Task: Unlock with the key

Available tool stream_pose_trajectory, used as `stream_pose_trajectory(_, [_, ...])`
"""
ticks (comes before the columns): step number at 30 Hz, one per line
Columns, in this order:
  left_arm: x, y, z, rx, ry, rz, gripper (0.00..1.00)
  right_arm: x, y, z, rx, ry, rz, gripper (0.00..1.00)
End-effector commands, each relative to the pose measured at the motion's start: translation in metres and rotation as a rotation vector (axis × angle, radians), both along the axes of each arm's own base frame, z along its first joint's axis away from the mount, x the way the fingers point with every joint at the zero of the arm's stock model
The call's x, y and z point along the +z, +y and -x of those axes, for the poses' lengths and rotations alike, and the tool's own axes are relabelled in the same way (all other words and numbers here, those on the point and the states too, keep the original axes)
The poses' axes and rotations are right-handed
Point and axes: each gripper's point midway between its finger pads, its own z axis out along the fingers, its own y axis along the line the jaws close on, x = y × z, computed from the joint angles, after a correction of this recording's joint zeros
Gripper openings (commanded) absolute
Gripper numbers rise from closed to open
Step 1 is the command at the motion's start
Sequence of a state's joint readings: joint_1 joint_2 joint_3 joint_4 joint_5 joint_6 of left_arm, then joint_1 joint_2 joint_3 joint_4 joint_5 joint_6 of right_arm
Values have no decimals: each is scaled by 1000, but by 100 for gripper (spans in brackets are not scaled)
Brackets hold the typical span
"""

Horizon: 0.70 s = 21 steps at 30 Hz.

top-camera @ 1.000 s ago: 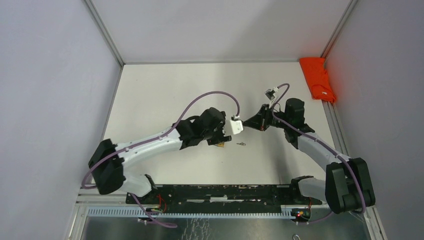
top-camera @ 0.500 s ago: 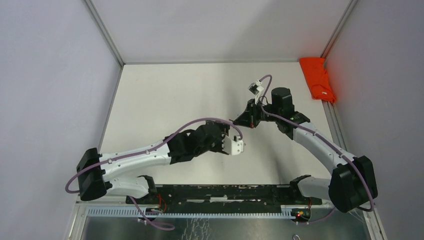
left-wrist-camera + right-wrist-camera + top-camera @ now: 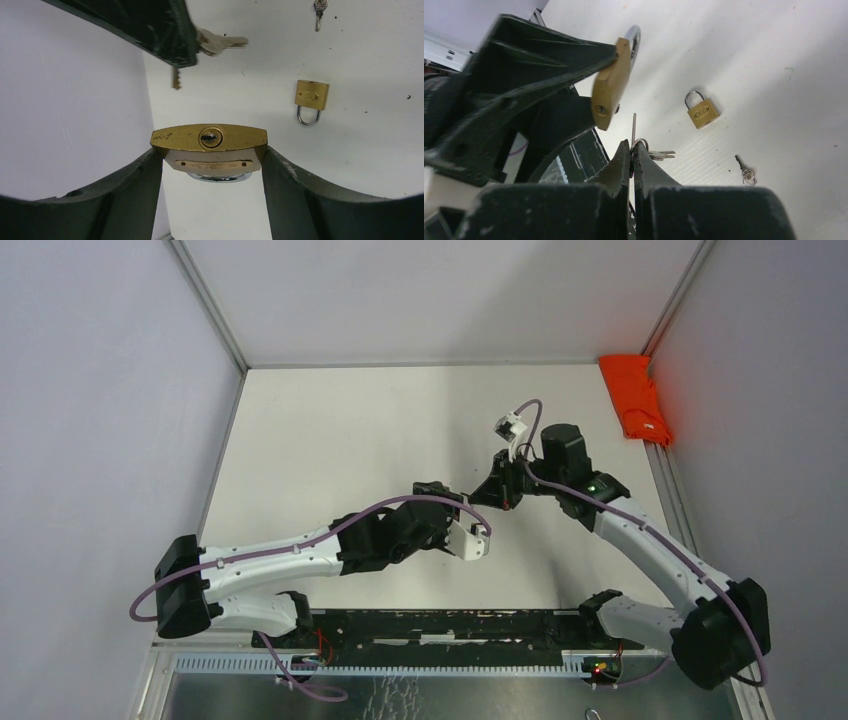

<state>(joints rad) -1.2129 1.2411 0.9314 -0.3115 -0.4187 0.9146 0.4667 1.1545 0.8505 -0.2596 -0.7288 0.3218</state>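
I've got my left pincer (image 3: 211,151) clamped on the padlock (image 3: 209,138) above mid-tabletop (image 3: 330,430). The right pincer (image 3: 631,150) pinches the key (image 3: 633,127) just beside it, and bare surface stretches to the far edge.

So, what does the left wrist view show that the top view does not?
Only the left wrist: the keyhole of the held padlock, the keys in the right gripper, a second padlock and a loose key on the table. Only the top: the orange cloth. Both: the left gripper and right gripper close together.
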Motion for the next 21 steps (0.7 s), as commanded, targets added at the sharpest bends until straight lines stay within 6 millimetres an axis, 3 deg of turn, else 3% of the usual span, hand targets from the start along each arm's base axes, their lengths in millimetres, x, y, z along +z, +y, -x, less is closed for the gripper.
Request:
stream_pose_trajectory(1, [50, -5, -9, 25, -99, 134, 2, 27, -1, 4, -21, -76, -57, 0])
stream_pose_trajectory(5, [51, -6, -10, 31, -98, 132, 2, 33, 4, 13, 11, -67, -94, 0])
stream_pose_trajectory(21, [63, -10, -9, 40, -77, 184, 2, 22, 22, 37, 67, -38, -105, 0])
